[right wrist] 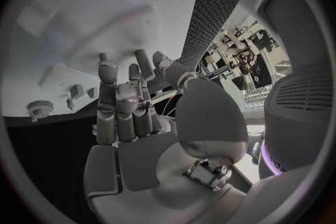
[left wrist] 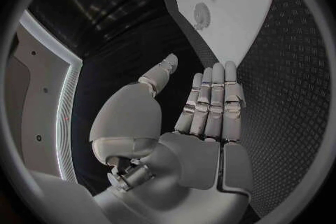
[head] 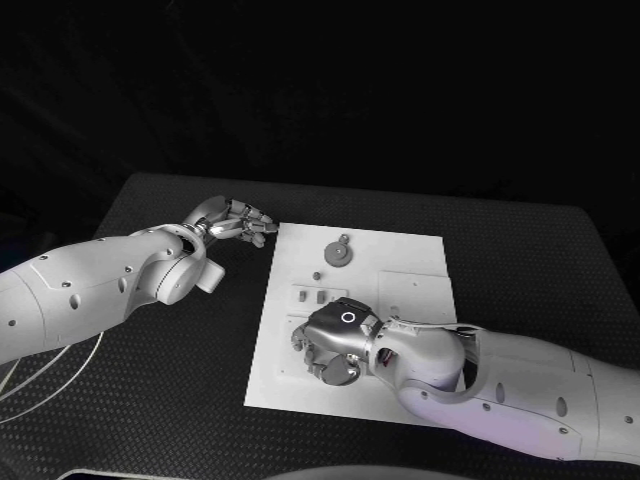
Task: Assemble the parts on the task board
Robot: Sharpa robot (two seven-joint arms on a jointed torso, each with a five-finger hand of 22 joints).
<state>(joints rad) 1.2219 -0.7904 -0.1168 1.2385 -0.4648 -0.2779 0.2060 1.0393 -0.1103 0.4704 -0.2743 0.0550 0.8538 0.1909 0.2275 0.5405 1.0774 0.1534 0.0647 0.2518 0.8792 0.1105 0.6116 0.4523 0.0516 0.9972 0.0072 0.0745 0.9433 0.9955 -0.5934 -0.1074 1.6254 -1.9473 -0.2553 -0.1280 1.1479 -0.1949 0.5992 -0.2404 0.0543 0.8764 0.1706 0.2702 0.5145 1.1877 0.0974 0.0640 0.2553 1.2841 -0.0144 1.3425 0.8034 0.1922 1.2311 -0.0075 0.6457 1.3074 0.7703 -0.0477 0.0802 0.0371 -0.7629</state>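
Right hand (head: pixel 335 340): over near end of task board (head: pixel 407 262), fingers curled down; whether it holds anything, cannot tell. Left hand (head: pixel 234 222): empty, fingers straight, beside board's far corner. Round part (head: pixel 342 253): lies on board's far end. Step: apparently setting a part in place; next calls for letting go and moving away.

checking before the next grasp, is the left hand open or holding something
Open. The left hand holds nothing; its fingers lie straight and empty beside the task board.
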